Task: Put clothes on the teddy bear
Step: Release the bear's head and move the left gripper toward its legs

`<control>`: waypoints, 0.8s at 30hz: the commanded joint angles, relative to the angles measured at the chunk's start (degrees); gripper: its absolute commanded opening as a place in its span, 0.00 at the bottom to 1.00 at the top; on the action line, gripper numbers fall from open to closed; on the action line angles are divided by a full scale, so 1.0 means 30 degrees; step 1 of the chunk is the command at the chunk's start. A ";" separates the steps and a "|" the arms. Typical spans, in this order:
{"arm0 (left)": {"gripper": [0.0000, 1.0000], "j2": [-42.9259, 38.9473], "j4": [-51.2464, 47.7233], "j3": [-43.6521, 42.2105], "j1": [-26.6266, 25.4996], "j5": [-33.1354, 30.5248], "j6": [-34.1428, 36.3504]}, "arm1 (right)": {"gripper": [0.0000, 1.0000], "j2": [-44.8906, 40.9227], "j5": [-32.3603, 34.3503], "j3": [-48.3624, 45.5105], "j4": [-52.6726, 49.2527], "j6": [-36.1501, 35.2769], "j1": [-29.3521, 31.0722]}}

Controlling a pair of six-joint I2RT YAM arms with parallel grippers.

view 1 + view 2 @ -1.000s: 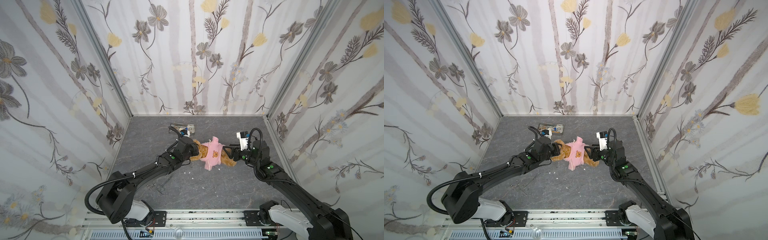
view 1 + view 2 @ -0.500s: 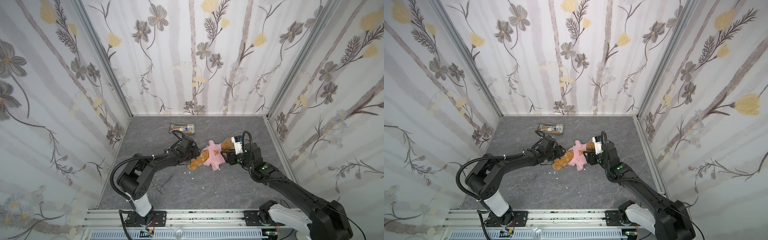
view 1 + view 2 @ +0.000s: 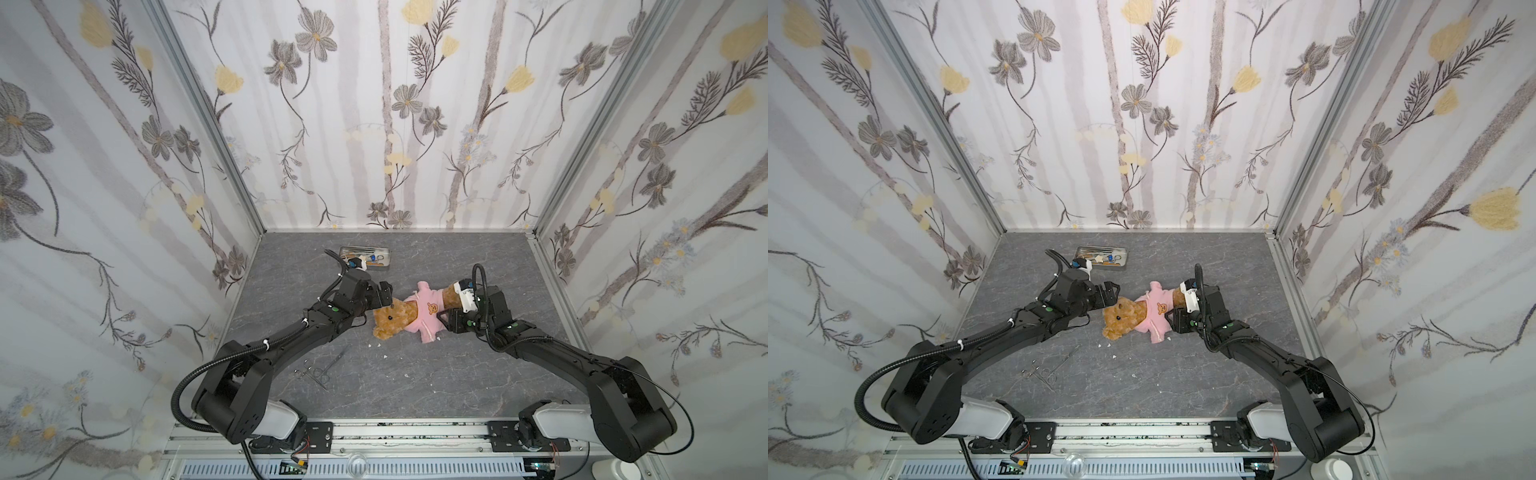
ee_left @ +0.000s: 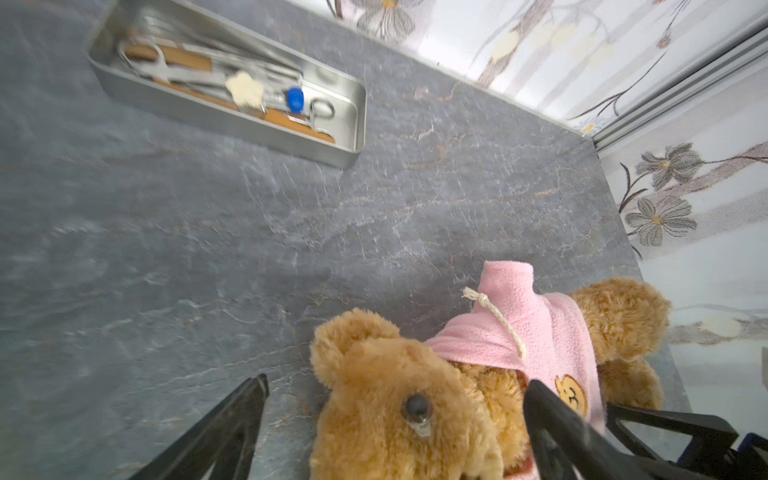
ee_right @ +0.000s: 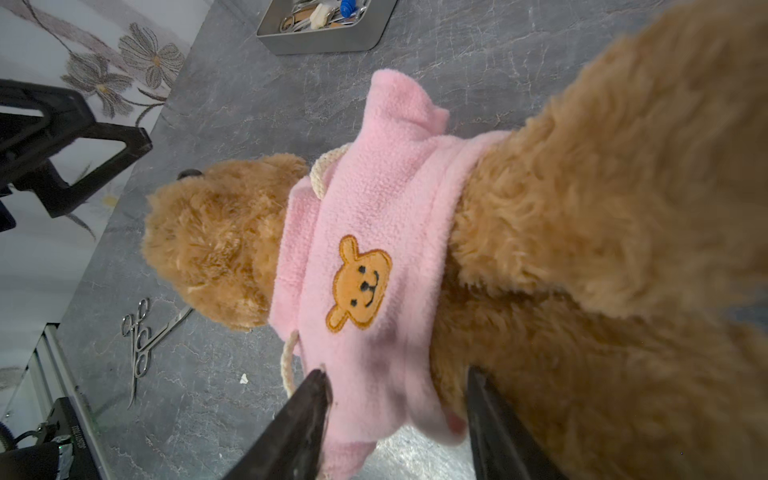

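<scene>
The teddy bear (image 3: 390,321) (image 3: 1120,318) lies on the grey table with its head to the left and its face up. It wears a pink shirt (image 3: 426,311) (image 5: 374,199) over its chest. My left gripper (image 3: 384,300) (image 4: 397,384) is open, its fingers standing wide on either side of the bear's head (image 4: 395,419) without pressing it. My right gripper (image 3: 445,322) (image 5: 398,374) is shut on the bear's lower body, with the shirt's hem and a brown leg between its fingers. One leg (image 5: 623,166) sticks up close to the right wrist camera.
A metal tray (image 3: 343,249) (image 4: 232,120) of instruments stands at the back, just behind my left wrist. Forceps (image 3: 319,370) (image 5: 140,336) lie on the table in front of the bear. Small white crumbs (image 3: 378,344) are scattered near them. Walls close in the table on three sides.
My left gripper has opened and let go of the bear's head. The bear, tilted up half a second ago, now lies flat with its face up. My right gripper keeps its hold.
</scene>
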 commanded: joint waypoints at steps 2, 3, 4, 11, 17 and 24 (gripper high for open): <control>0.89 -0.1340 0.0530 -0.0570 -0.2498 -0.1788 0.6331 | 0.56 -0.1009 -0.1288 -0.0053 0.0789 0.0269 -0.0738; 0.88 -0.1576 0.0902 -0.0975 -0.3449 -0.1733 0.8223 | 0.56 -0.1262 -0.1319 0.0005 0.0674 0.0254 -0.1003; 0.88 -0.1747 0.1472 -0.1492 -0.4404 -0.1455 1.0319 | 0.57 -0.1410 -0.1367 0.0056 0.0581 0.0219 -0.1227; 0.92 -0.0237 0.4865 -0.3078 -0.8044 -0.1458 1.9328 | 0.58 -0.1861 -0.1752 0.0151 -0.0075 -0.0251 -0.2781; 0.96 0.3285 0.5387 -0.1541 -0.9088 -0.2383 2.2047 | 0.58 -0.2646 -0.1693 -0.0579 -0.0104 -0.0222 -0.3162; 0.96 0.5878 0.6542 -0.0360 -0.9288 -0.2717 2.3630 | 0.59 -0.3603 -0.1174 -0.0900 -0.0501 -0.0251 -0.3497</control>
